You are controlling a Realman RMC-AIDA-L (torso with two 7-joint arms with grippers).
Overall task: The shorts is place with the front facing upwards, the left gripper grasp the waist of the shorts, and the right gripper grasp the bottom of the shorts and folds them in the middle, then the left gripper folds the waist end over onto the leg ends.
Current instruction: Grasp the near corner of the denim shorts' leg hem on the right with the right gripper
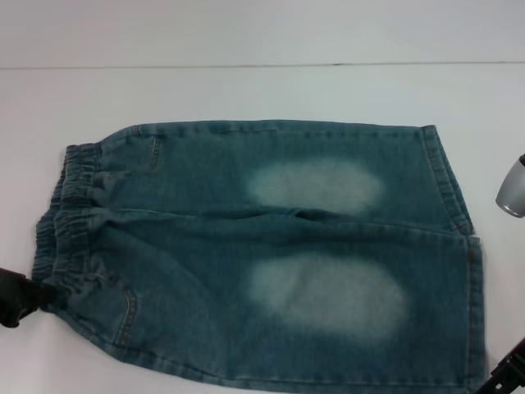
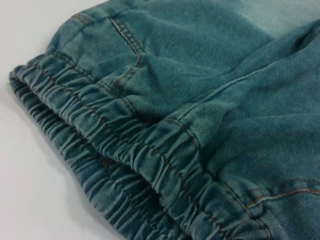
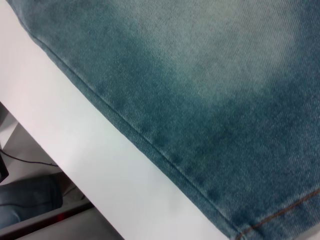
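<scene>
While the shorts (image 1: 271, 254) lie flat, left tool (image 1: 20, 297) touches the waist (image 1: 70, 222), grip unclear.

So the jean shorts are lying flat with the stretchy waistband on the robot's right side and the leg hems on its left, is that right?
Not quite, the sides are swapped. In the head view the shorts lie flat with the waistband on the robot's left, by the left gripper, and the leg hems on its right.
</scene>
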